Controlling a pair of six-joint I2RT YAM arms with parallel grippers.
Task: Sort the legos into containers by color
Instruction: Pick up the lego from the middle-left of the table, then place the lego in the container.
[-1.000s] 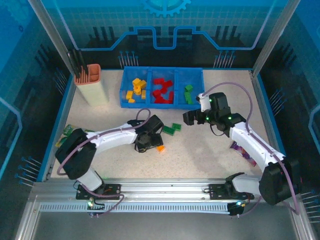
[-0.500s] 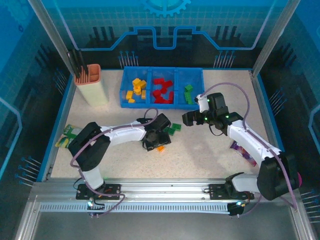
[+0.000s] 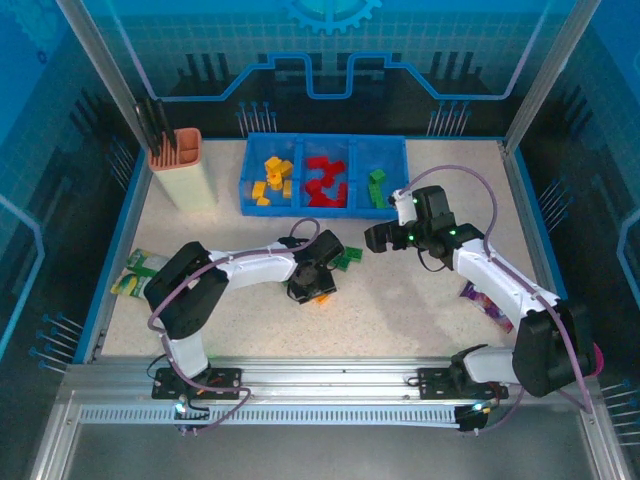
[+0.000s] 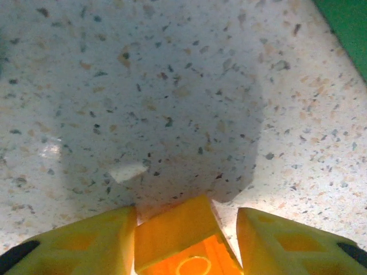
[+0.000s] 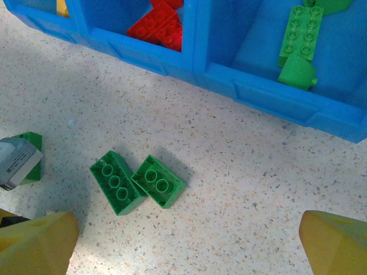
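Each arm is built of white links (image 3: pixel 250 268) joined by rounded black housings and is carried on black bases (image 3: pixel 195 381). A lilac cable (image 3: pixel 450 168) is looped along each arm from the bases outward. Small green lights (image 3: pixel 412 236) are lit far from the bases, by the right pincer (image 3: pixel 374 240). Fingers (image 5: pixel 34 238) are moulded in yellow plastic.

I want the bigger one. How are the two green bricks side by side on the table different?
The long green brick shows three underside tubes; the short green brick shows two. The short green brick lies slightly nearer the tray than the long one. Both are green, studs down, on the table.
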